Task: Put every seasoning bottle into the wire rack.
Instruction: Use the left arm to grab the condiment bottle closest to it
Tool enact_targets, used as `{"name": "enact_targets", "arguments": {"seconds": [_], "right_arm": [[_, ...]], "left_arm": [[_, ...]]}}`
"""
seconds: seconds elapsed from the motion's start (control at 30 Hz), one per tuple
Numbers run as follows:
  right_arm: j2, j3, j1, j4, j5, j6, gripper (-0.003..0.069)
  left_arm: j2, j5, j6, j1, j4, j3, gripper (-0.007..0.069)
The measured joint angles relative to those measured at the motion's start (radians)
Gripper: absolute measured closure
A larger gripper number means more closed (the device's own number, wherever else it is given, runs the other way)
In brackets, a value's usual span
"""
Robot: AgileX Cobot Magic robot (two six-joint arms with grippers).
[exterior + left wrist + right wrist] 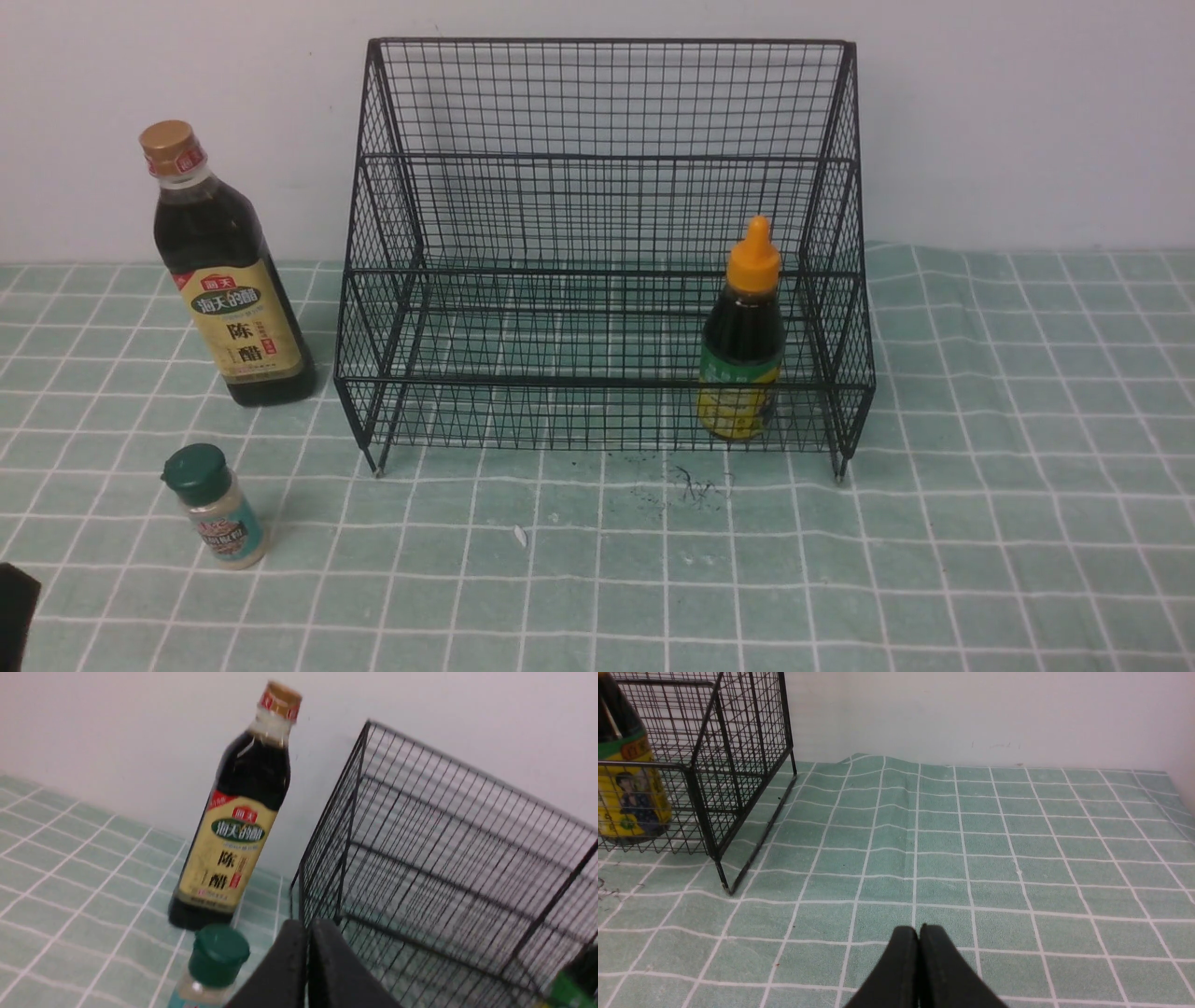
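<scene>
Both tools closed: left gripper (308, 926) has its matte black fingers pressed flat together w/ nothing between them; right gripper (919, 931) is the same, fingers tight and empty, hovering over the cloth (1017, 858).

Closest to the left gripper is the shaker jar (217, 961): small, pale see-through body, round dark-green lid, upright on the cloth a clear gap away from the fingertips. Beyond the jar stands the vinegar bottle (238, 826): tall, glossy, dark liquid, gold cap, tan label w/ green and red print; upright, outside the rack, just beside its side wall.

Ahead of the left gripper, toward the right arm's side, is the wire rack (607, 187): thin black mesh, two stepped tiers, sloped sides, tall back, short feet. The orange-nozzle bottle (744, 345) is inside it, upright on the lower tier at the end nearer the right gripper, behind the low front rail; dark contents, yellow-green label.

Dark specks (691, 485) mark the cloth just in front of the rack. The cloth is soft mint green w/ a white grid; it rumples into a ridge (878, 765) far ahead of the right gripper, by the plain white wall (994, 714).
</scene>
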Motion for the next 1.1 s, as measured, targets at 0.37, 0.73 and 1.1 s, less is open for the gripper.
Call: {"name": "enact_targets", "arguments": {"seconds": [0.37,0.73,1.1], "right_arm": [[0.000,0.000,0.000,0.000,0.000,-0.002,0.0669],[0.000,0.000,0.000,0.000,0.000,0.016,0.0669],[0.000,0.000,0.000,0.000,0.000,0.016,0.0669]], "left_arm": [[0.121,0.124,0.093,0.000,0.114,-0.322,0.0631],[0.868,0.979,0.183,0.000,0.189,-0.812,0.0631],[1.273,0.947,0.226,0.000,0.339,-0.959,0.0624]]}}
